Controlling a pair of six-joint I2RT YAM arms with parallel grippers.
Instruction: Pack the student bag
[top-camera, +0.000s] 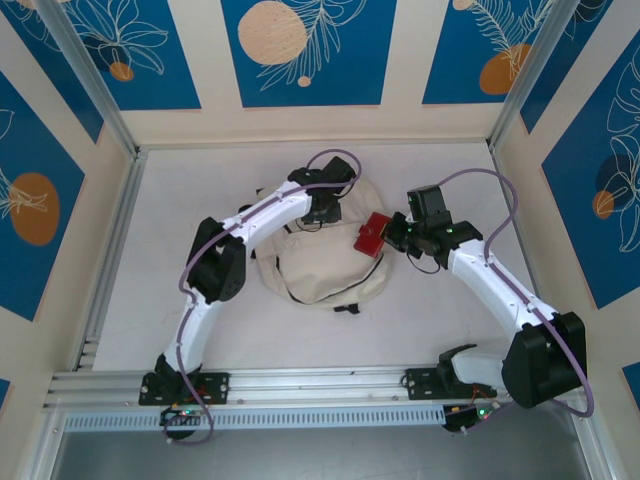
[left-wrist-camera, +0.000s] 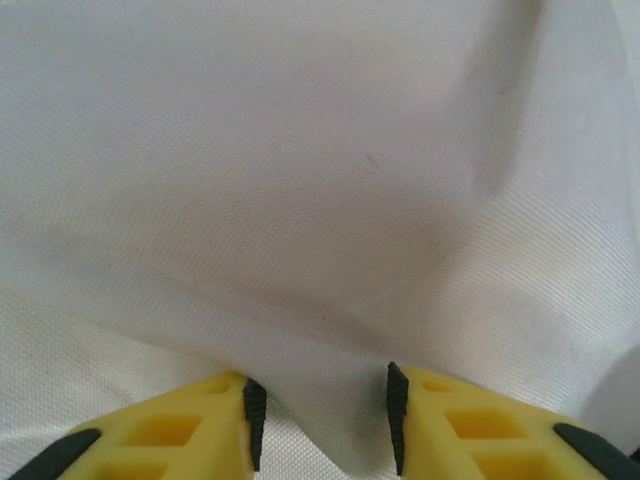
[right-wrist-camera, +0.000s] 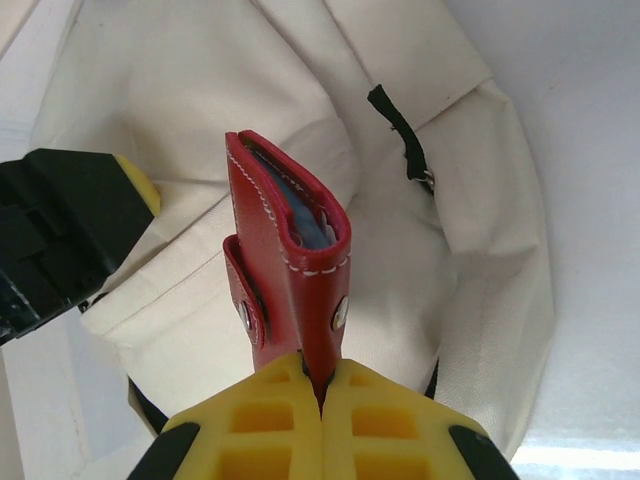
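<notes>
Top external view: the student bag lies slumped mid-table, between the two arms, with nothing visibly packed yet. The right gripper is pressed together on a red wallet, holding it over the bag's right side. The left gripper rests on the bag's far cloth with its jaws partly apart; I cannot tell whether it grips a fold. Opening the bag and putting the wallet in are left.
</notes>
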